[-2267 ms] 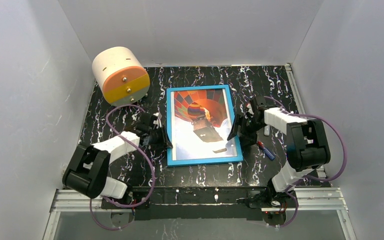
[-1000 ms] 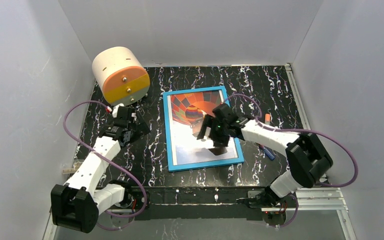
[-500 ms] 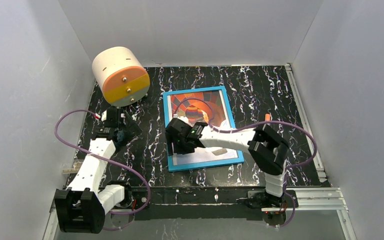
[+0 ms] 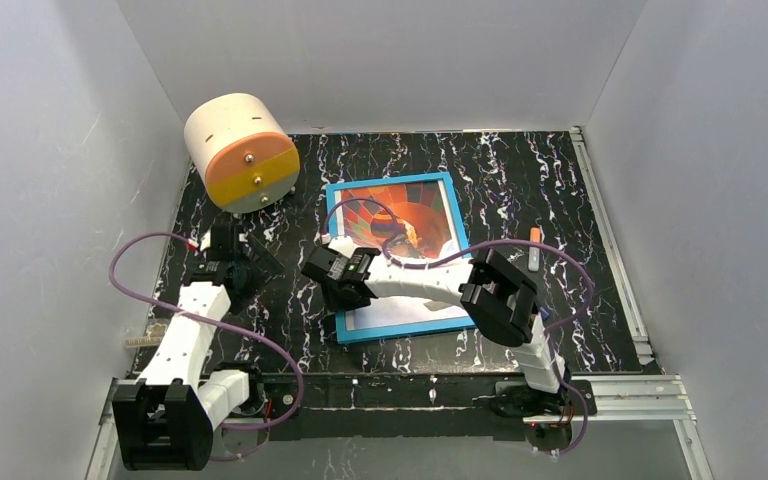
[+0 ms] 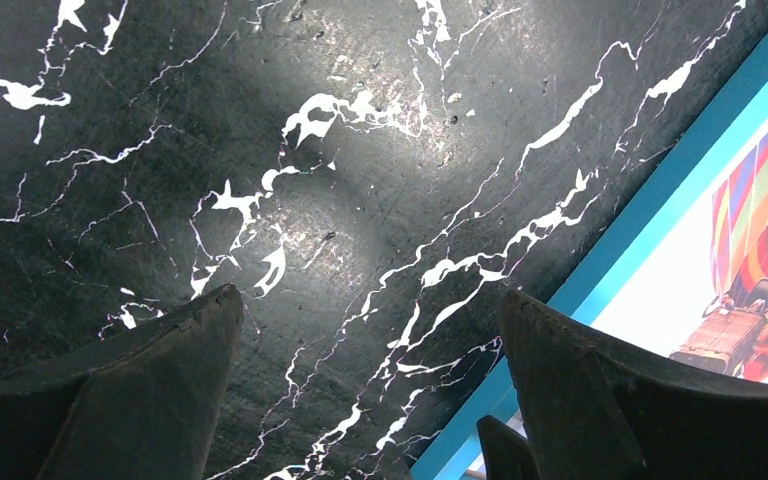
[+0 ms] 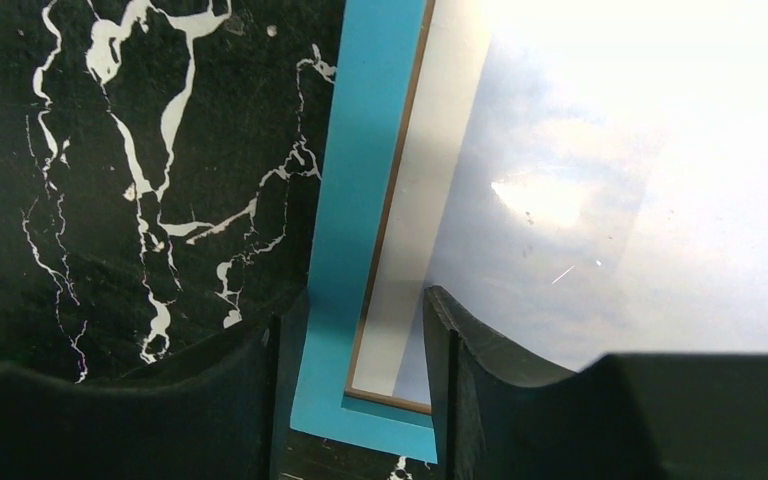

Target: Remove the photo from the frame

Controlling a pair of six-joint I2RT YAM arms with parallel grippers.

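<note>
1. From above: looking down on the frame, flat on the black marbled table, with the photo face up inside it. Stretched clean across it, the right gripper, down at the near-left corner. Off to the left over bare table, the left gripper, well apart from the frame. Far left, a cream drum with an orange face.
2. Through the left wrist: left gripper spread wide, pinching nothing, above the table; frame and photo off to the right.
3. Through the right wrist: right gripper parted a little, straddling the frame's blue rail near its corner. Outer finger against the rail, pale strip showing beside the inner one. Cloudy part of the photo under glare.
</note>
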